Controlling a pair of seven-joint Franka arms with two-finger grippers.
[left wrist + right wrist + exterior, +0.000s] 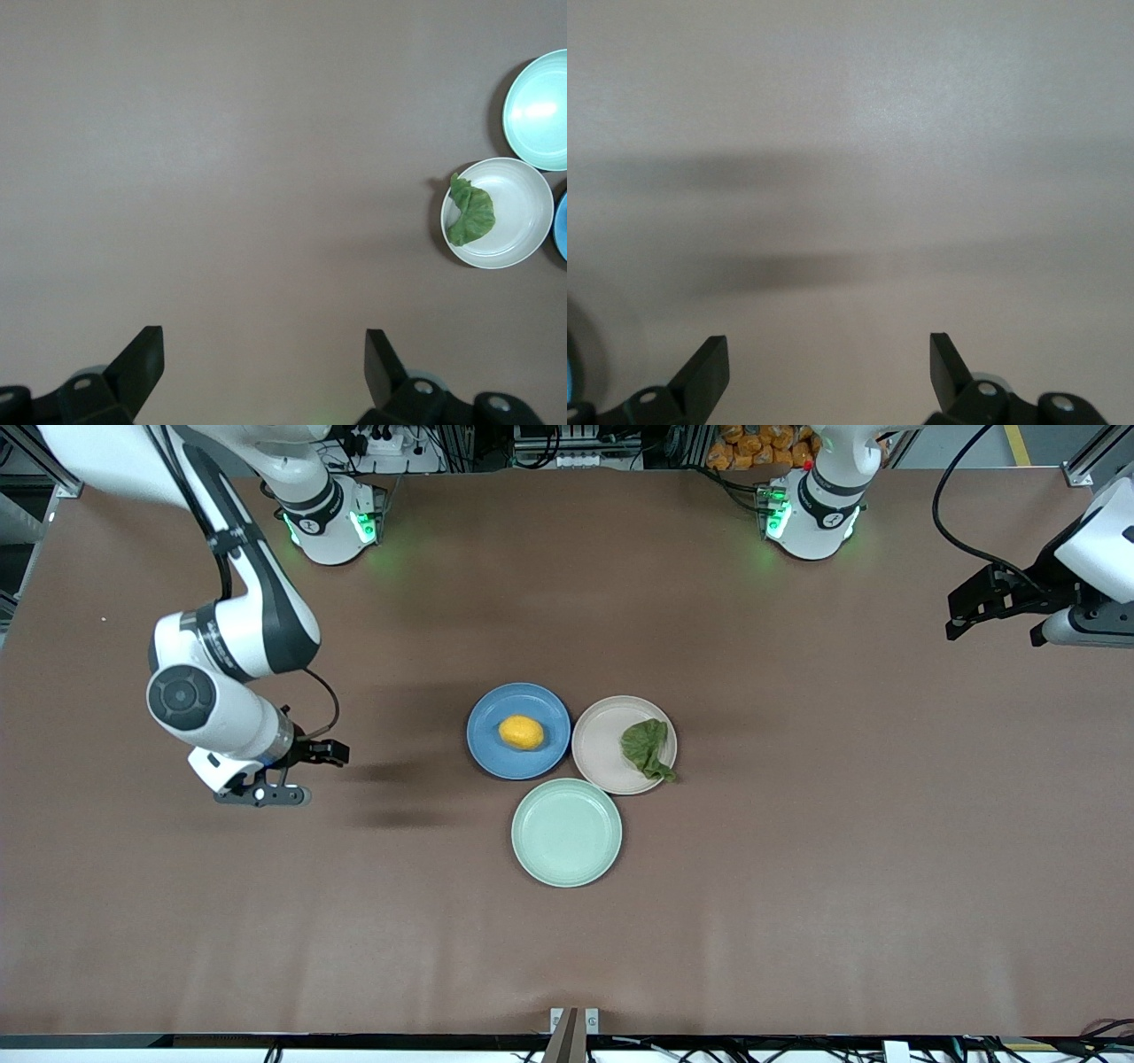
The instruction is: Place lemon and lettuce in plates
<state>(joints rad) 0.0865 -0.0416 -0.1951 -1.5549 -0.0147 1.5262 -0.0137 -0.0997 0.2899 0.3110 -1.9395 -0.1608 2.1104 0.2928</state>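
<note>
The lemon (521, 732) lies in the middle of the blue plate (489, 751). The lettuce (647, 748) lies in the pale beige-pink plate (601, 751), on the side toward the left arm's end, with its tapering end over the rim. In the left wrist view the lettuce (470, 212) also shows in that plate (523, 212). My right gripper (303, 775) is open and empty, over bare table toward the right arm's end. My left gripper (990, 624) is open and empty, raised over the left arm's end of the table. Both wrist views show their jaws wide apart, left (264, 354) and right (828, 359).
A pale mint-green plate (567, 833) stands empty, nearer to the front camera than the other two and touching them. It also shows in the left wrist view (540, 111). The brown table (797, 886) is bare around the plates.
</note>
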